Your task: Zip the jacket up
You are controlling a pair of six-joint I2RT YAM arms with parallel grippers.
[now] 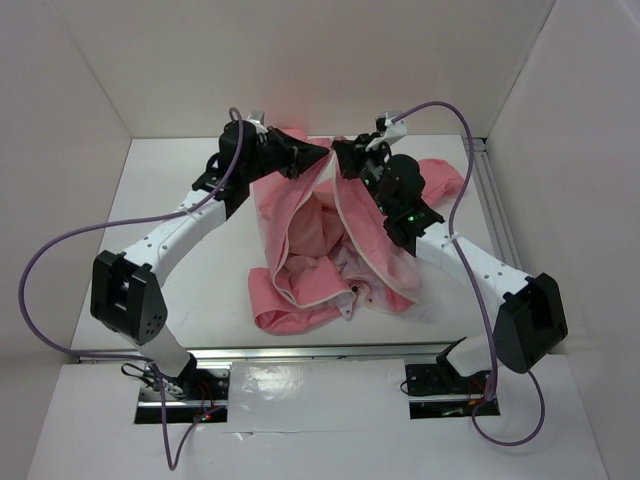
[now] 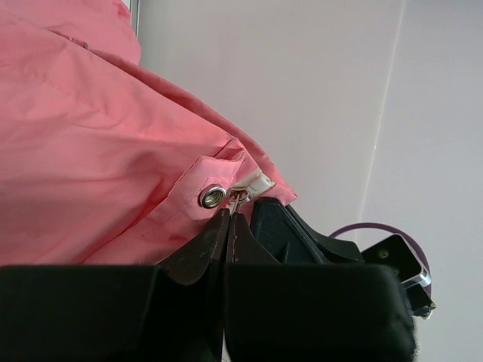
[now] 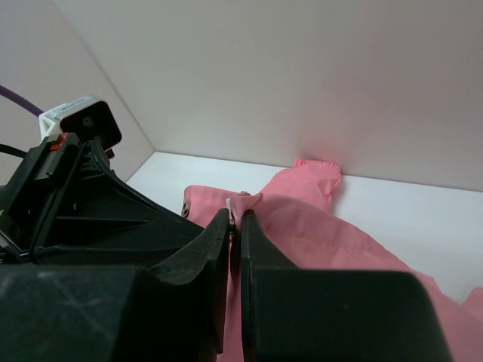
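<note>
The salmon-pink jacket (image 1: 310,230) lies open on the white table, with its paler lining and white zipper edging (image 1: 365,245) showing. Both grippers meet at its far end. My left gripper (image 1: 318,152) is shut; in the left wrist view its tips (image 2: 229,215) pinch a small metal zipper pull beside a metal snap (image 2: 212,196) and the white zipper end (image 2: 253,181). My right gripper (image 1: 342,152) is shut on the jacket's edge (image 3: 249,202), and pink cloth shows between its tips (image 3: 235,219). The two grippers almost touch.
White walls enclose the table on three sides. A metal rail (image 1: 495,200) runs along the right wall, and another (image 1: 320,352) along the near edge. Purple cables (image 1: 60,250) loop off both arms. A sleeve cuff (image 3: 317,170) lies by the back wall.
</note>
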